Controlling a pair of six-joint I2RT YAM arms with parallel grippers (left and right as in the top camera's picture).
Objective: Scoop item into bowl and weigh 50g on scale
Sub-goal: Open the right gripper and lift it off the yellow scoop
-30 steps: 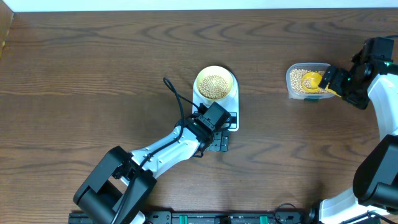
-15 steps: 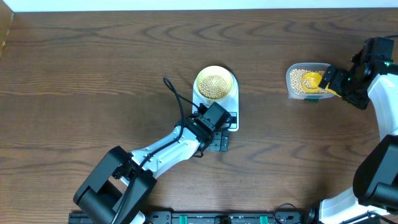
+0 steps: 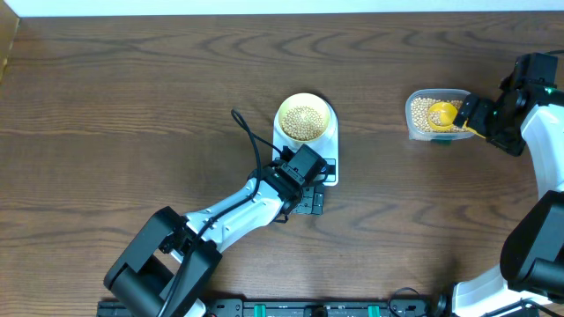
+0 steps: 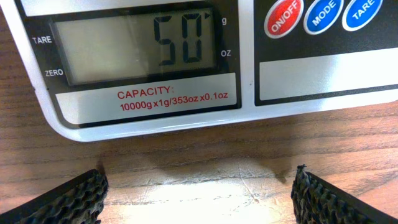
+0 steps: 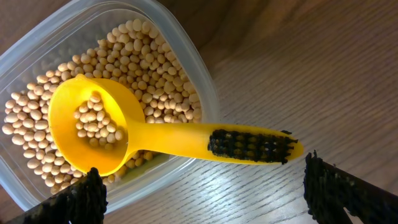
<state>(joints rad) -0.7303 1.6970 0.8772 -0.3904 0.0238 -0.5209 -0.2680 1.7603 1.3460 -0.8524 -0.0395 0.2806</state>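
The pale yellow-green bowl (image 3: 305, 118) is full of beige beans (image 3: 305, 121) and stands on the white scale (image 3: 327, 141) at the table's middle. In the left wrist view the scale's display (image 4: 134, 48) reads 50 g. My left gripper (image 3: 307, 204) (image 4: 199, 196) is open and empty just in front of the scale. My right gripper (image 3: 483, 125) (image 5: 205, 193) is open beside the clear tub (image 3: 435, 114) of beans (image 5: 149, 68). The yellow scoop (image 5: 93, 127) rests in the tub with some beans in it, its handle (image 5: 249, 144) free between my fingers.
A black cable (image 3: 251, 141) runs from the left arm near the scale. The scale's red and blue buttons (image 4: 323, 14) face my left gripper. The tub sits near the table's right side, close to the right gripper.
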